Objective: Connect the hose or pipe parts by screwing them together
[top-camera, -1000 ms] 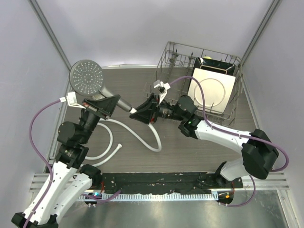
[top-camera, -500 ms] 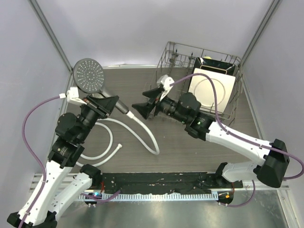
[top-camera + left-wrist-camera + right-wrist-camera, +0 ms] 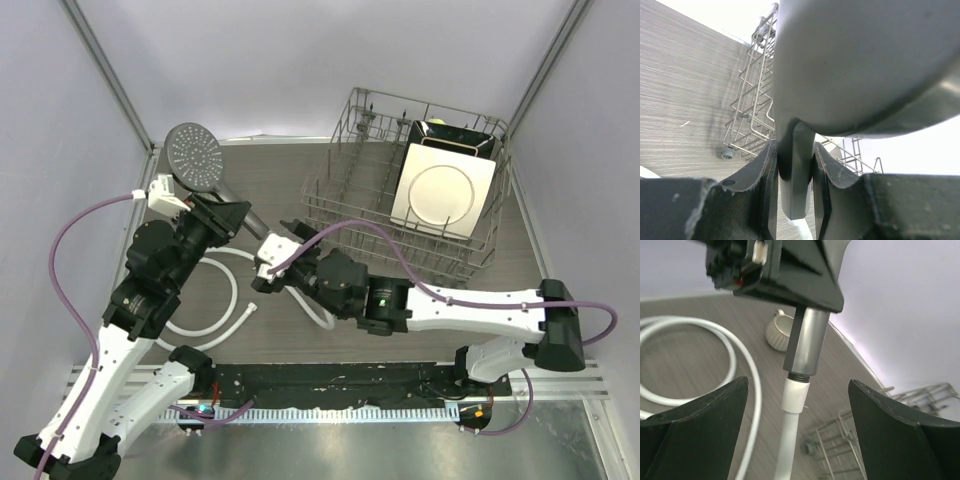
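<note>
Squarely between the parted fingers of the right gripper, the white coiled hose butts end-on against the grey round-faced shower head clamped by the left gripper.

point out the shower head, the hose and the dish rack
shower head (image 3: 194, 152), top view, round perforated face
hose (image 3: 795, 396), right wrist view, white end collar
dish rack (image 3: 352, 160), top view, bare left wire section
</note>
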### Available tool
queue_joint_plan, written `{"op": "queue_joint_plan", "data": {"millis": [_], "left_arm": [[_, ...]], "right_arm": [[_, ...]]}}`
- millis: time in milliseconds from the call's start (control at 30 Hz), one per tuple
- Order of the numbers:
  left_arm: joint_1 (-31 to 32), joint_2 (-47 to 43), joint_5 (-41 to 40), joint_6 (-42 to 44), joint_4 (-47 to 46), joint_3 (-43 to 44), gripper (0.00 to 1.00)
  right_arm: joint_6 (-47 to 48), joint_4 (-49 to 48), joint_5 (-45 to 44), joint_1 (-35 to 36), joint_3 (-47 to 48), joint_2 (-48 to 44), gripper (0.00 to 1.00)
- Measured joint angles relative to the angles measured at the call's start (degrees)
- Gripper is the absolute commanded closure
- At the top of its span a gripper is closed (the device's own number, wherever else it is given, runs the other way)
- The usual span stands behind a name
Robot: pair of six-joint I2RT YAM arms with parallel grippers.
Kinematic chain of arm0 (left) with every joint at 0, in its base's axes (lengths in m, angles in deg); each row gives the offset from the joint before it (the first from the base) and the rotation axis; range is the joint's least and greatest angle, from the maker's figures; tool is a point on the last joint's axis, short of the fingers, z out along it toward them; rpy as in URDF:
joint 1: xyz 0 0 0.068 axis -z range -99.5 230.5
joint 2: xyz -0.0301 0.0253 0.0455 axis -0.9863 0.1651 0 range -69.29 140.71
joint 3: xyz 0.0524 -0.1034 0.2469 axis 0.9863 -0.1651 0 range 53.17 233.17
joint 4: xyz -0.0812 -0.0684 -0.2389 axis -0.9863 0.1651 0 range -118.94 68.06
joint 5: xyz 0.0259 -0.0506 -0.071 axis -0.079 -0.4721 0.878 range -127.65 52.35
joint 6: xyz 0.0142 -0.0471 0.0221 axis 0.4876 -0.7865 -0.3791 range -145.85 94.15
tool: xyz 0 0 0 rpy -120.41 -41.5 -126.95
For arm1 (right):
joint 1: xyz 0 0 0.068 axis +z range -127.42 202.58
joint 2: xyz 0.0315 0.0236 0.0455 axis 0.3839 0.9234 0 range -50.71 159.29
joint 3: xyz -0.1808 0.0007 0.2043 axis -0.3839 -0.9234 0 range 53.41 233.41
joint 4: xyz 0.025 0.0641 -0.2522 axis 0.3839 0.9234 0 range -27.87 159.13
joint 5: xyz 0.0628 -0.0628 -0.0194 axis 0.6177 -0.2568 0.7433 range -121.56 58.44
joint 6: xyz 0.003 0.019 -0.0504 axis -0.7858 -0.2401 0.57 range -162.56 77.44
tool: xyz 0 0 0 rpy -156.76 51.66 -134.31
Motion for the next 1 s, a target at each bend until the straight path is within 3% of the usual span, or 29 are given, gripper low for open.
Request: {"op": "queue_joint_plan", "data": {"millis": [167,267,300,467,600,633,733,1000], "left_arm": [[0.0,-0.52,-0.22,-0.2,0.94,0.57,1.0],[0.0,-1.29,-0.46,-0.22,1.31,0.63,1.0],[0.0,-1.55,-0.48,-0.24,1.4,0.63,1.0],[0.0,-2.4,-0.55,-0.46,2.14,0.63,1.0],[0.0,-3.43,-0.94,-1.88,2.08,0.46,1.0],[-0.11,-3.89,-1.14,-2.32,1.64,0.13,1.0],[-0.31,-5.68,-1.4,-2.6,-0.33,-2.05,1.0],[-0.46,-9.77,2.75,-2.73,-10.23,-9.18,1.0]], "right_arm": [[7.41,-2.67,-8.37,1.99,0.39,5.6,0.22],[9.7,-3.19,-10.88,2.19,0.39,8.09,0.36],[10.14,-3.3,-11.37,2.19,0.39,8.57,0.46],[10.95,-5.77,-12.7,2.19,0.39,9.11,0.68],[9.07,-7.72,-12.57,1.92,0.37,9.09,0.98],[8.44,-8.39,-11.87,1.53,0.33,9.05,0.99],[3.87,-8.57,-4.44,-0.9,-1.11,7.3,0.99],[-14.03,-6.14,26.97,-12.55,-6.08,0.0,0.99]]}}
